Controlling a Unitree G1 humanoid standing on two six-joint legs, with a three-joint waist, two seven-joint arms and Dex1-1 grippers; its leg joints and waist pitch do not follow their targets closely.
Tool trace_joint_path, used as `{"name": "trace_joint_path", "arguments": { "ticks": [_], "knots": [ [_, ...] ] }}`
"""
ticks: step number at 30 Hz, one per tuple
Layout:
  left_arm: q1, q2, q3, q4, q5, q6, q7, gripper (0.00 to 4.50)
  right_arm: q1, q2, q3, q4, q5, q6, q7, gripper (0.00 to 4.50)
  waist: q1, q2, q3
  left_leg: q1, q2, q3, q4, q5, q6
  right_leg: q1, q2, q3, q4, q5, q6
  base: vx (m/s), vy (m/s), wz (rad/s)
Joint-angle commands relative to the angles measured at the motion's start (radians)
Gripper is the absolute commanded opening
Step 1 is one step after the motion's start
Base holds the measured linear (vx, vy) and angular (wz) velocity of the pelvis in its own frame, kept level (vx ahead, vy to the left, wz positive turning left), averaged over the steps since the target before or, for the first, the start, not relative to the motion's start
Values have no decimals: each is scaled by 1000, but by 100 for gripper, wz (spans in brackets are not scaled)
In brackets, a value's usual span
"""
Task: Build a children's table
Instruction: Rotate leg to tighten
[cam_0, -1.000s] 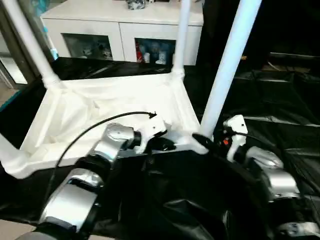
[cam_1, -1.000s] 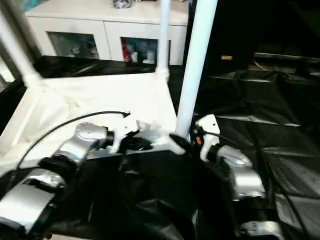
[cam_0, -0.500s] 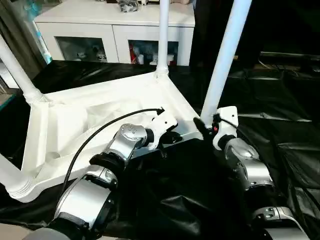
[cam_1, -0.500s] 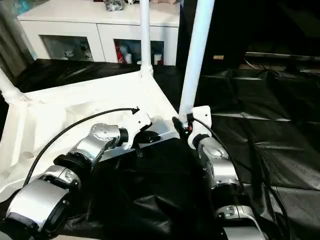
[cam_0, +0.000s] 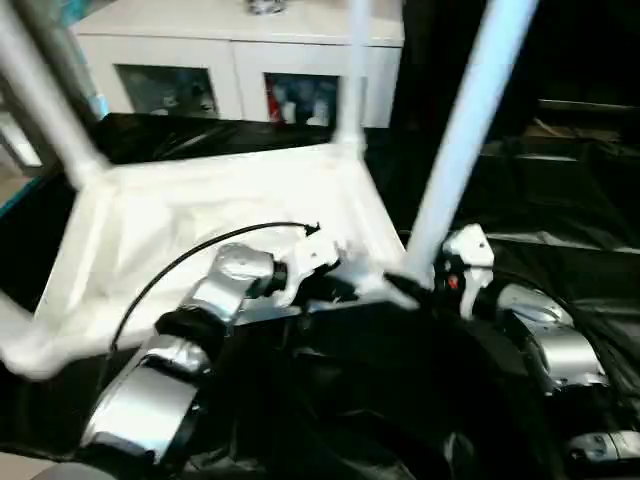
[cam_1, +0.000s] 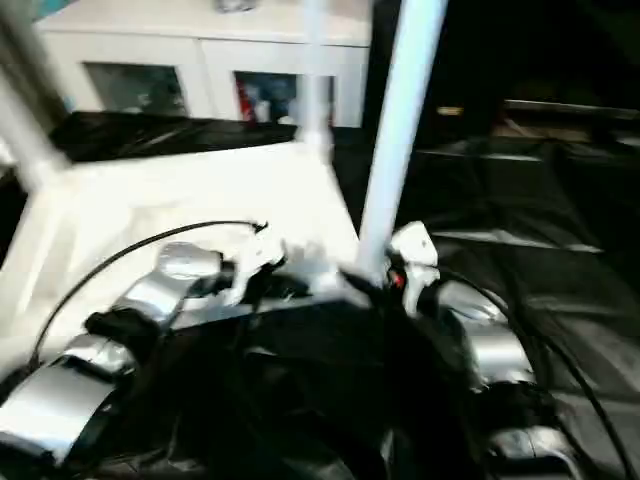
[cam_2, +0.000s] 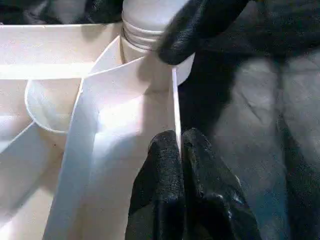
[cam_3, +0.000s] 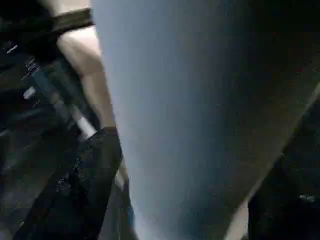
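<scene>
Presently we find the children's table lying upside down on the black sheeting, ribbed underside up, in front of the white cabinet. Legs stand in its corner sockets: the nearest leg rises at the table's near right corner, another at its far right corner, a third at its far left; the near left corner is blurred, and we cannot confirm a leg there. The left claw is closed, pinching the table's thin rim wall just beside the near right socket. The right claw sits against the base of the nearest leg; we cannot tell whether it grips or stands apart. We judge assembly nearly complete; final seating and righting remain.
</scene>
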Motion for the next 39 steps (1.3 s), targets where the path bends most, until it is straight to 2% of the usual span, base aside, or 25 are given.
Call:
{"name": "trace_joint_path", "arguments": {
  "ticks": [1, 3, 4, 8, 16, 17, 18, 21, 31, 39],
  "knots": [
    [15, 3, -5, -36, -34, -10, -58, 0, 5, -19, 15, -20, 5, -5, 46, 354, 3, -18, -69, 21, 40, -9, -62, -173, 124, 49, -36, 27, -40, -64, -303, 0, 0, 0],
    [23, 15, -4, -49, -39, -6, -78, 0, 3, -26, 16, -19, 7, -7, 66, 354, 4, -16, -65, 23, 41, -10, -67, -215, 102, 47, -38, 28, -47, -136, -289, 0, 0, 0],
    [32, 32, -4, -66, -44, -1, -101, 0, 2, -33, 16, -22, 16, -2, 90, 354, 5, -19, -64, 24, 41, -10, -68, -234, 92, 46, -38, 29, -49, -171, -280, 0, 0, 0],
    [40, 57, -3, -87, -50, 9, -131, 0, 5, -43, 20, -32, 27, 5, 126, 354, 6, -18, -63, 24, 43, -11, -72, -242, 74, 45, -39, 31, -52, -207, -267, 0, 0, 0],
    [58, 106, -5, -119, -44, 33, -166, 0, 15, -44, 25, -52, 44, 4, 153, 354, 6, -17, -67, 22, 41, -11, -68, -191, 85, 46, -37, 30, -42, -133, -279, 0, 0, 0],
    [66, 116, -4, -130, -47, 42, -173, 0, 21, -42, 24, -59, 46, 4, 157, 354, 7, -11, -68, 23, 41, -11, -67, -190, 85, 46, -37, 30, -41, -129, -281, 0, 0, 0],
    [70, 121, -4, -136, -49, 47, -177, 0, 24, -41, 22, -63, 48, 7, 161, 354, 5, -14, -67, 23, 40, -10, -67, -194, 86, 45, -35, 29, -42, -126, -283, 0, 0, 0],
    [79, 131, -6, -149, -52, 54, -183, 0, 28, -40, 20, -68, 56, 15, 168, 354, 5, -14, -67, 23, 41, -11, -68, -200, 83, 47, -36, 29, -42, -131, -284, 0, 0, 0],
    [104, 127, -23, -196, -62, 83, -187, 0, 26, -14, 35, -63, 63, 28, 157, 279, -2, -14, -68, 23, 40, -11, -68, -200, 77, 48, -36, 29, -41, -132, -285, 0, 0, 0],
    [111, 122, -27, -213, -66, 92, -180, 0, 35, -10, 35, -71, 75, 40, 162, 272, -2, -13, -69, 23, 39, -11, -65, -186, 83, 48, -34, 29, -39, -116, -288, 0, 0, 0]
  ]
}}
